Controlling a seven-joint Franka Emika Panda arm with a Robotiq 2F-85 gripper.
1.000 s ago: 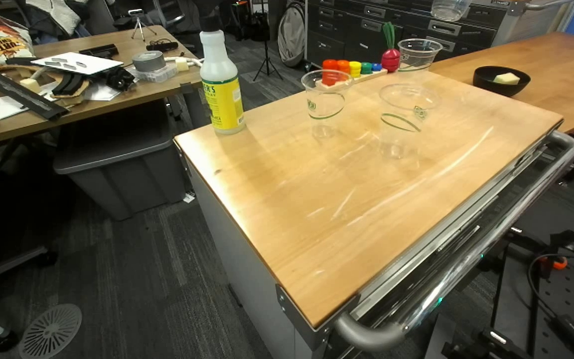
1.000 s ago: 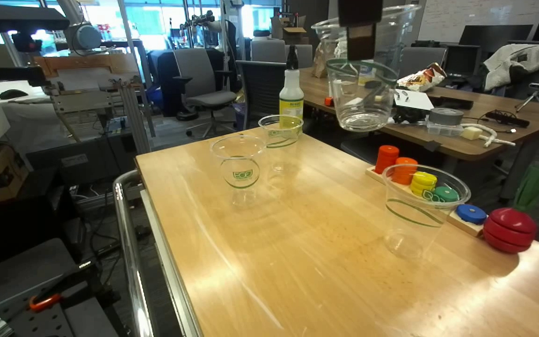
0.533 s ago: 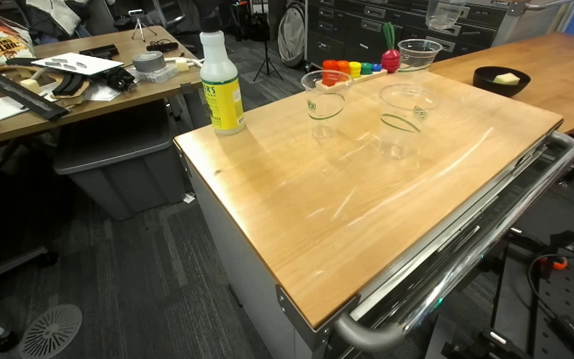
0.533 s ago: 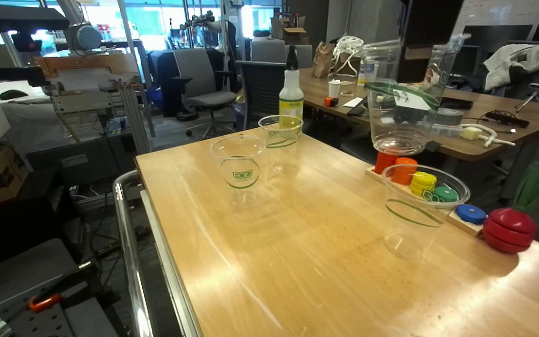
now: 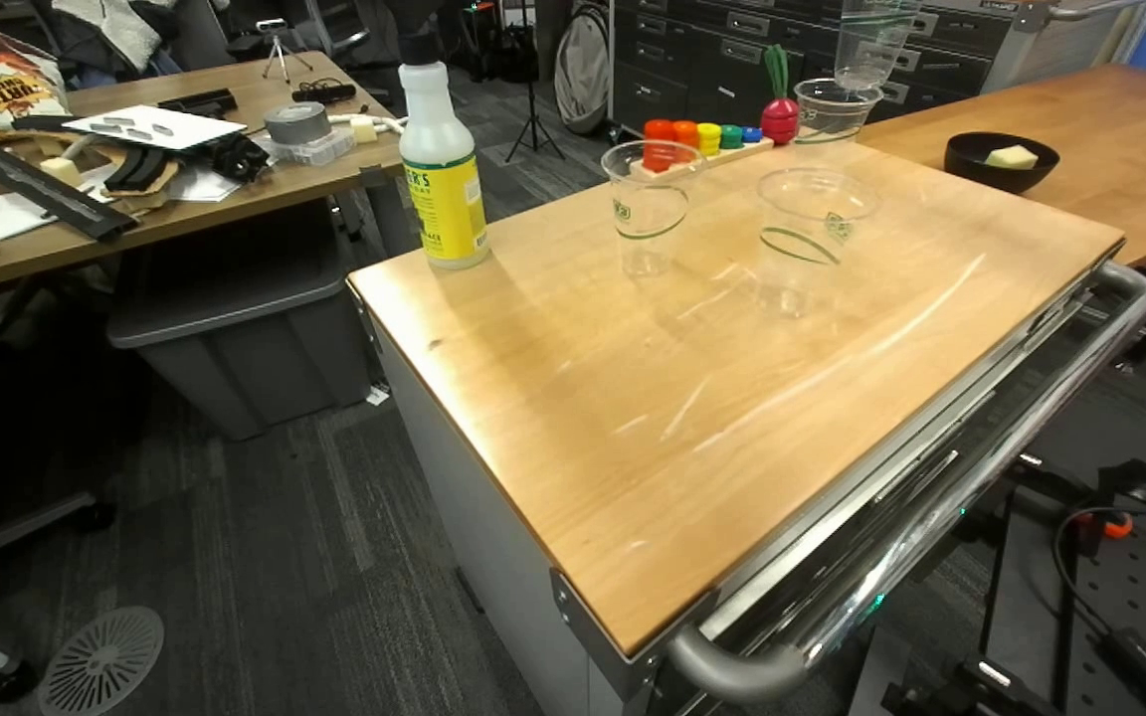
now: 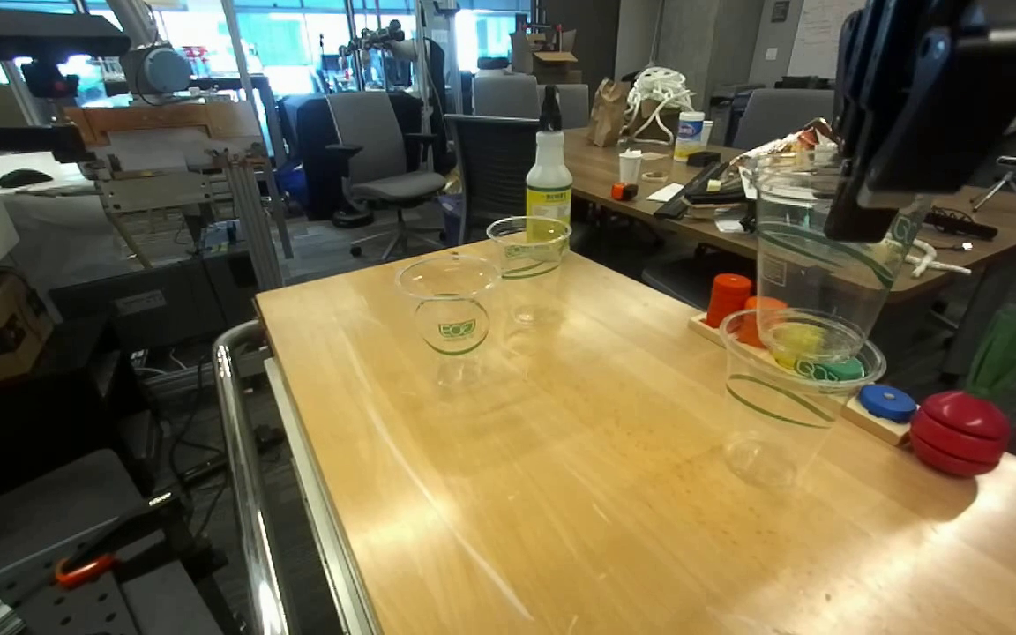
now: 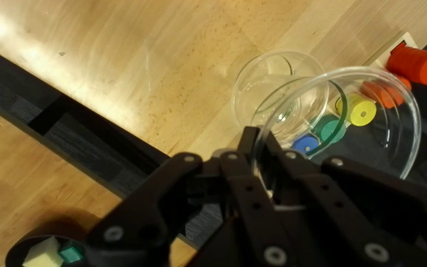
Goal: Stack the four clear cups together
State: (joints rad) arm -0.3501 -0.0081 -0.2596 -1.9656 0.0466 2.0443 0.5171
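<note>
Three clear cups [image 6: 455, 326] stand apart on the table [image 6: 561, 503]; the fourth cup [image 6: 808, 273], its wall gripped by the jaws, hangs at the mouth of one (whether its base is inside, unclear). All three nestings seem unfinished.

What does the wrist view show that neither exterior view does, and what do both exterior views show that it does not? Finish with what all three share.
Only the wrist view: a green block in the black bowl; an exterior view shows that bowl too, but only its pale block.
Only the exterior views: the spray bottle with a yellow label, a clear cup nearest that bottle, another clear cup towards the metal handle, and the red toy radish.
All three: the raised clear cup, the standing clear cup closest to it, and the coloured discs.
</note>
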